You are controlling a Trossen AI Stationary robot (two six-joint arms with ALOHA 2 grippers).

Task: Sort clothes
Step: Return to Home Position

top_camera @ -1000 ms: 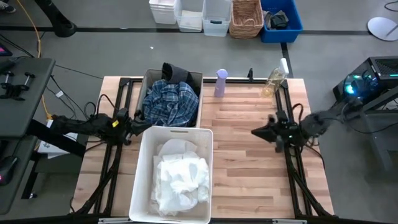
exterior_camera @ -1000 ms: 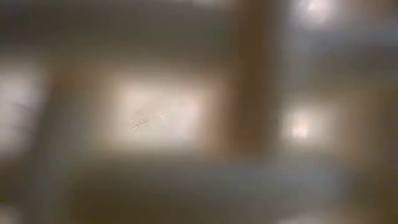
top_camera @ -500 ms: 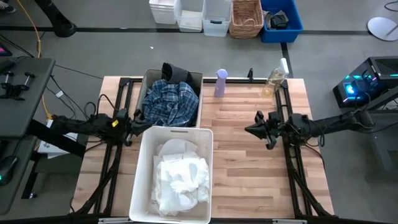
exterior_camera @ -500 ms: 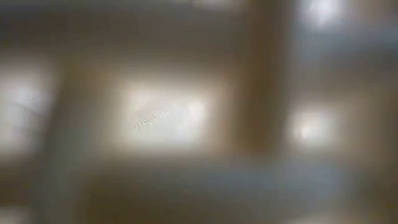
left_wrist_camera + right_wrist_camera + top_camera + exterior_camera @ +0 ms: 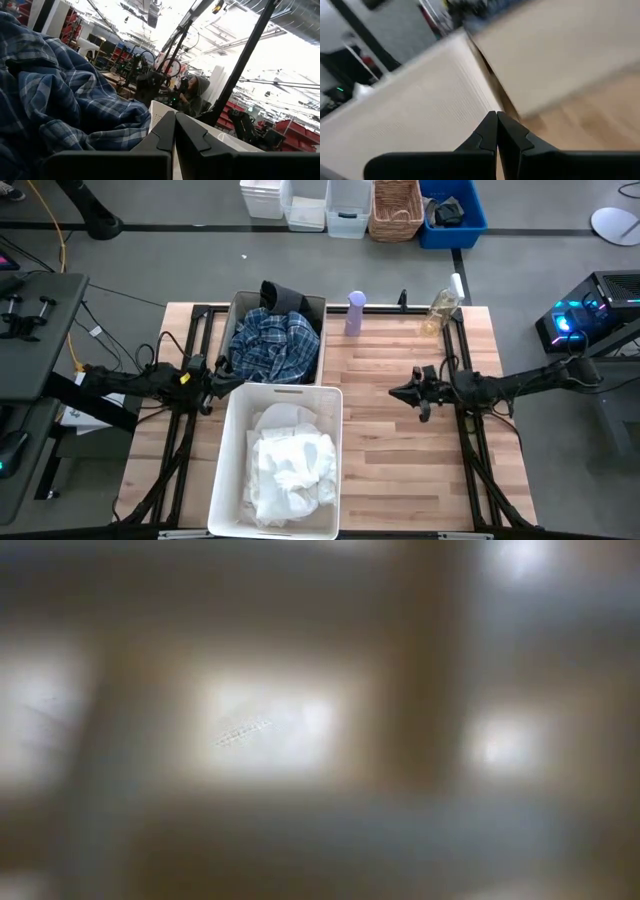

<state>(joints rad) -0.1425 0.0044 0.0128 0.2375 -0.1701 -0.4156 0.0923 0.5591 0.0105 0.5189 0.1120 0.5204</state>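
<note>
Motion on the right only: your right gripper [image 5: 398,392] has slid inward from the bench's [image 5: 400,465] right edge, fingers pressed together on nothing (sorting looks done).
Your left gripper [image 5: 222,378], also closed and empty, waits at the left edge; plaid shirt [image 5: 272,340] fills the far bin [image 5: 238,302], white clothes [image 5: 290,465] the near bin [image 5: 285,388]; the right half lies open.

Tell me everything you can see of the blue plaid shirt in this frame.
The blue plaid shirt is soft fabric, blue with white checks, crumpled in a loose heap with deep folds. It fills the grey bin at the table's far side, behind the white bin. A dark garment lies against its far edge, draped over the rim. The left gripper, shut, sits beside it without holding it.
</note>
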